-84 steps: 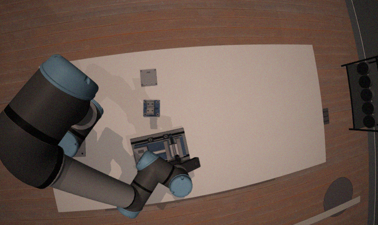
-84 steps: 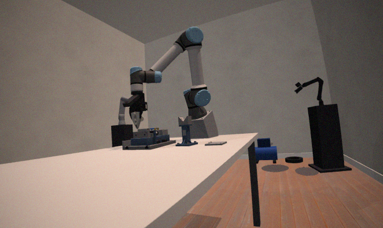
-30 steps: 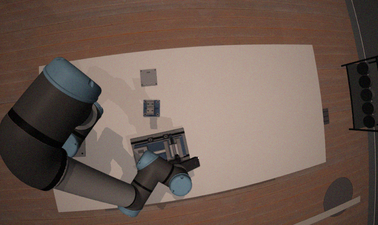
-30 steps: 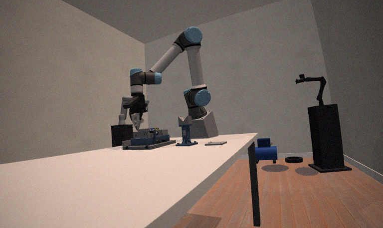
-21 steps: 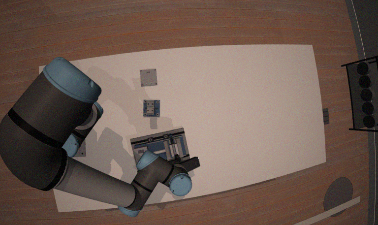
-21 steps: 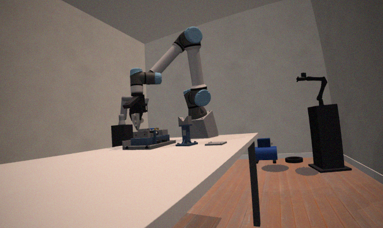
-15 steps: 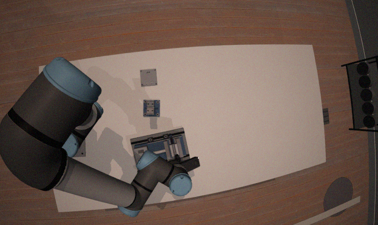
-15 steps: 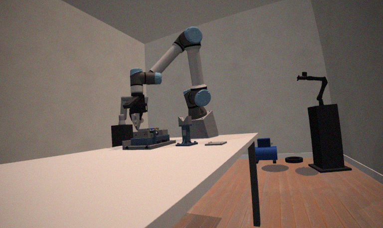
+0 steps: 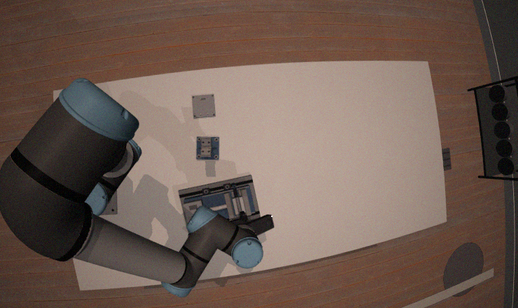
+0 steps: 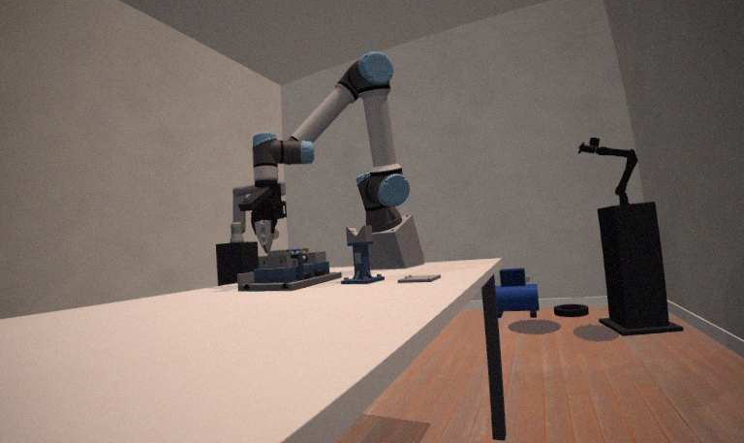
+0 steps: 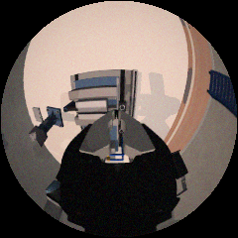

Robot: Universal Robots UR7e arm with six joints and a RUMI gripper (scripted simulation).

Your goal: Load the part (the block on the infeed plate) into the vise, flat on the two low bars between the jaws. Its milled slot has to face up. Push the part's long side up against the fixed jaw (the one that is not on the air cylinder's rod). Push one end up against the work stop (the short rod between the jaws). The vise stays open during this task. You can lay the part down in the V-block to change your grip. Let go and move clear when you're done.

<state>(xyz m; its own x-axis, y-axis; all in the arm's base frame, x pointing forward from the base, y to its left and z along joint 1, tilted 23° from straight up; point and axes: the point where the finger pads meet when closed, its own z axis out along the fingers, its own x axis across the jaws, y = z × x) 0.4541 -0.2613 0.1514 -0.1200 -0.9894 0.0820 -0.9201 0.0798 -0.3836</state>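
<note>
1. the bench (image 9: 343,137) (image 10: 192,362) (image 11: 109,35) is the biggest thing, its pale top spreading below the gripper and well out past it on several sides.
2. the arm (image 9: 129,247) (image 10: 378,131) rises from its base, bends high up, and comes down to a wrist directly above the gripper, which points downward.
3. the vise (image 9: 254,190) (image 10: 291,285) (image 11: 131,89) sits on the bench below the gripper, most of it lying on the v-block's side of the fingertips. its jaws stand apart.
4. the gripper (image 9: 243,216) (image 10: 266,250) (image 11: 116,110) has its fingers together, with nothing clamped between them. the tips hang low, near the top of the vise; whether they touch anything there, i cannot tell.
5. the v-block (image 9: 207,148) (image 10: 360,257) (image 11: 39,135) stands upright on its post, off to one side of the gripper, past the vise.
6. the infeed plate (image 9: 203,106) (image 10: 419,278) (image 11: 38,114) lies flat, farther from the gripper than the v-block, without the part on it.
7. the part (image 9: 237,203) (image 11: 91,105) appears as a pale bar lying between the vise jaws, near the gripper's tips. its contact with jaw and stop is too small to tell.
</note>
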